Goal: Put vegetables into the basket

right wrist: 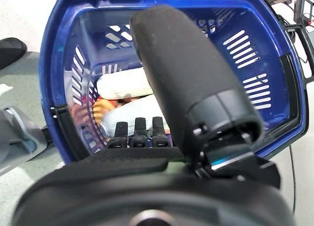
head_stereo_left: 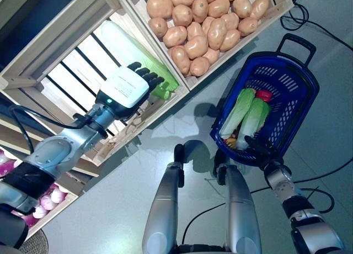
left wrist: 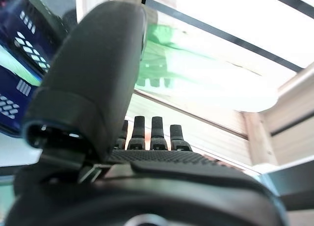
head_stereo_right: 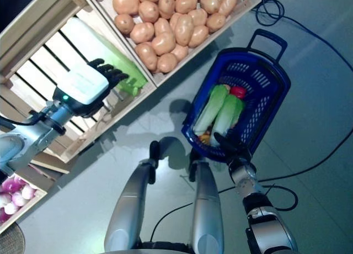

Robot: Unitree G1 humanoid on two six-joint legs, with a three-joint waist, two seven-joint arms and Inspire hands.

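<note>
A long green and white cabbage (head_stereo_left: pixel 128 43) lies in a slatted wooden crate (head_stereo_left: pixel 60 61). My left hand (head_stereo_left: pixel 132 83) hovers just over its green end, open with fingers straight and nothing held; the cabbage (left wrist: pixel 211 73) shows past those fingers. The blue basket (head_stereo_left: pixel 309 94) stands on the floor at the right. It holds two more cabbages (head_stereo_left: pixel 245 113), a red vegetable (head_stereo_left: pixel 264 95) and something orange (right wrist: pixel 103 110). My right hand (head_stereo_left: pixel 258 148) is over the basket's near rim, fingers pointing into the basket (right wrist: pixel 64 64), holding nothing.
A crate of potatoes (head_stereo_left: pixel 204 22) stands beside the cabbage crate, behind the basket. A lower crate at the left edge holds pink onions (head_stereo_left: pixel 47 201). The basket's black handle (head_stereo_left: pixel 297 43) sticks out at its far end. Grey floor lies between the crates and basket.
</note>
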